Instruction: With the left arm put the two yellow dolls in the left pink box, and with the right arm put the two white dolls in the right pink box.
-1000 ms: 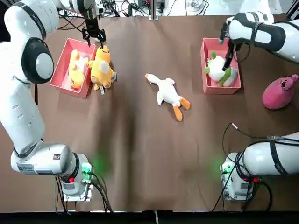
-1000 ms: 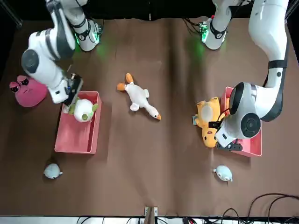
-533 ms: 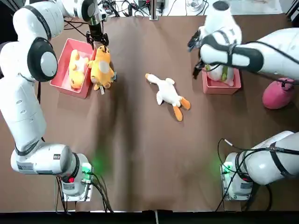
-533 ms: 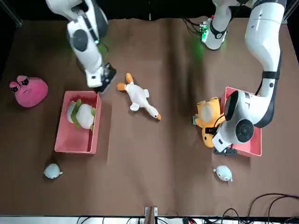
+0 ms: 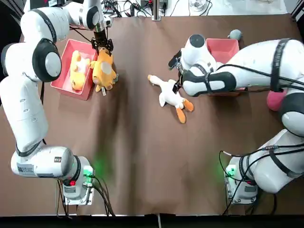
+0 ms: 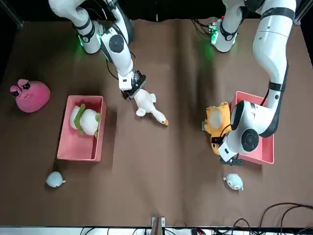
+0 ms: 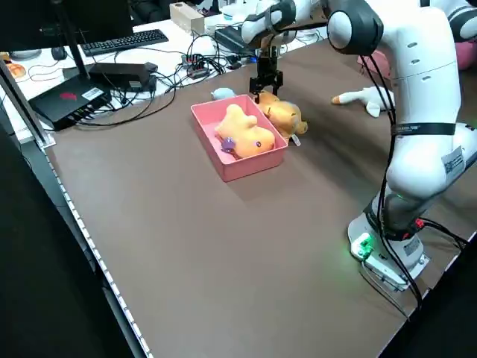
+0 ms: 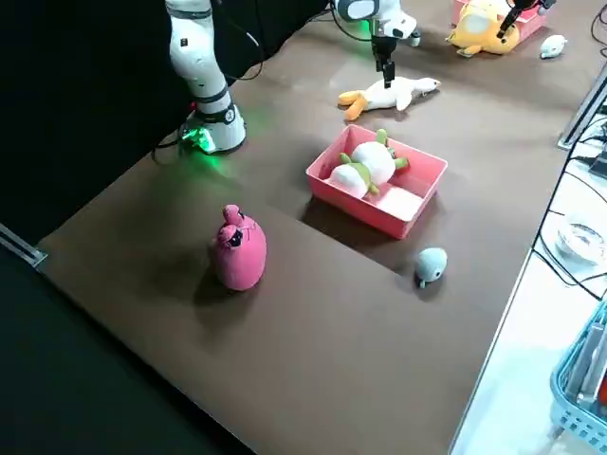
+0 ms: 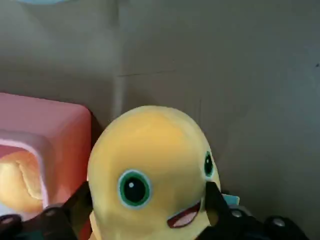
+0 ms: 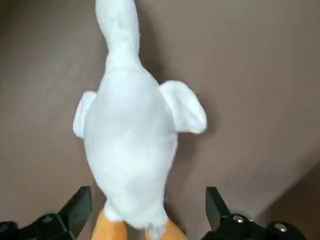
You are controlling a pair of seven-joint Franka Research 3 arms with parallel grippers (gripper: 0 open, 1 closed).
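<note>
On the brown worktop (image 5: 142, 152), the left gripper (image 5: 102, 46) stands over the head of a yellow plush doll, jaws spread to either side of it; this doll lies just outside the pale-floored pink plastic box (image 5: 61, 78), against its wall. A second, yellow-orange plush doll (image 5: 78, 70) lies inside that box. The right gripper (image 6: 131, 87) hovers over the orange-footed end of the white plush goose (image 6: 146, 105), jaws wide apart, the goose flat on the worktop mid-table. A plump white plush with green bands (image 6: 83, 119) lies in the salmon-pink box (image 6: 78, 144). Beyond it sits a round pink plush (image 6: 29, 95)
</note>
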